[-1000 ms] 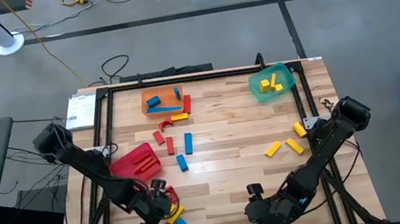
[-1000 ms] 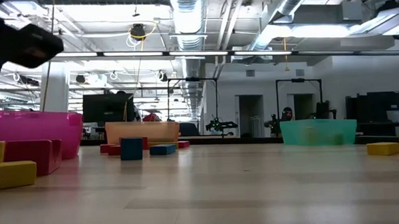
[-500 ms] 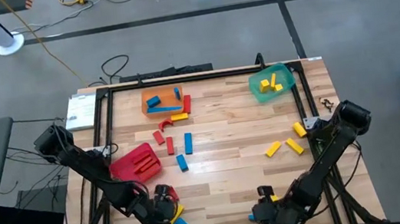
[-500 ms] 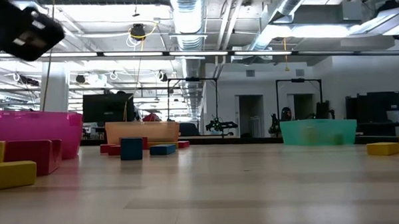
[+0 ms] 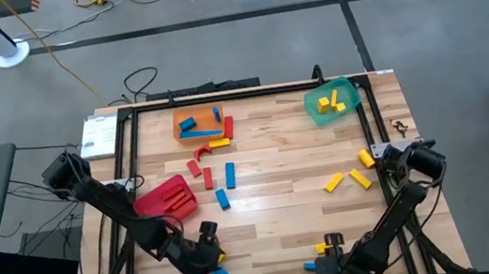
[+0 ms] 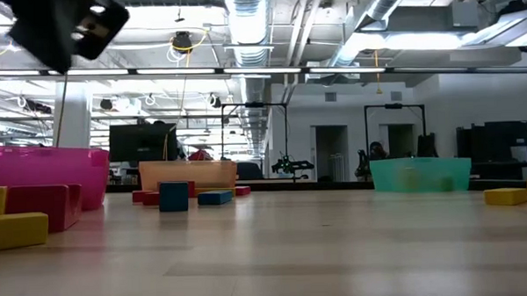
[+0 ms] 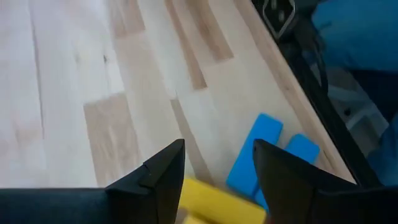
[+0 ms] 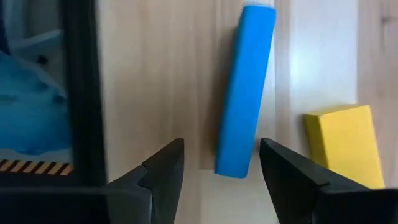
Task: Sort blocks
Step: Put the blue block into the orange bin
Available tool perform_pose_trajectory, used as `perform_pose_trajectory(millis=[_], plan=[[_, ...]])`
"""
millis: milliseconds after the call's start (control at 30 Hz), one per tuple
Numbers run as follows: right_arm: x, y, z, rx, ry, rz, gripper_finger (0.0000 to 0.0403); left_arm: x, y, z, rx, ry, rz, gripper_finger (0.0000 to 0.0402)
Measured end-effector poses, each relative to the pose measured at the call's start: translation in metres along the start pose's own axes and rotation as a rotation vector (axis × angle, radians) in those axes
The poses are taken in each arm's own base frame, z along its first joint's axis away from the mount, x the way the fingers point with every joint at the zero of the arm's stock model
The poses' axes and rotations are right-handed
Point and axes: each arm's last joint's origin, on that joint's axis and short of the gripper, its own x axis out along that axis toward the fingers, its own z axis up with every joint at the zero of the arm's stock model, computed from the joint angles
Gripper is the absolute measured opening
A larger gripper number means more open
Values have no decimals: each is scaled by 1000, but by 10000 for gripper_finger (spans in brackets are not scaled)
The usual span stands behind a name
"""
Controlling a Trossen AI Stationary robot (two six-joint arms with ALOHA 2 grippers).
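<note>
Blue and yellow blocks show past the open right pincer (image 8: 221, 168); left pincer (image 7: 217, 165) open too.

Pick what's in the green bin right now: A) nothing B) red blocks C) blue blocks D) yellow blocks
D: the high view shows only yellow blocks inside the green bin at the table's far right corner.

Three bins (image 5: 173, 197); roughly two dozen blocks (image 5: 230, 174).
</note>
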Motion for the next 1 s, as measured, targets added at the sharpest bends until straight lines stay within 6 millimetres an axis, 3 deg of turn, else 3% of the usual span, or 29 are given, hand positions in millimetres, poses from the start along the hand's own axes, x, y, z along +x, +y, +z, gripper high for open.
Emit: perform_pose_trajectory(millis=[200, 467, 700, 1000], plan=[[6, -3, 3, -8, -23, -39, 181, 3, 12, 9, 30, -65, 66, 185], [5, -8, 13, -63, -55, -38, 38, 6, 30, 13, 42, -81, 152, 185], [-15, -11, 37, -118, -164, -32, 36, 5, 37, 27, 91, -200, 162, 185], [-51, -22, 76, -221, -355, -112, 63, 4, 46, 43, 103, -337, 85, 185]])
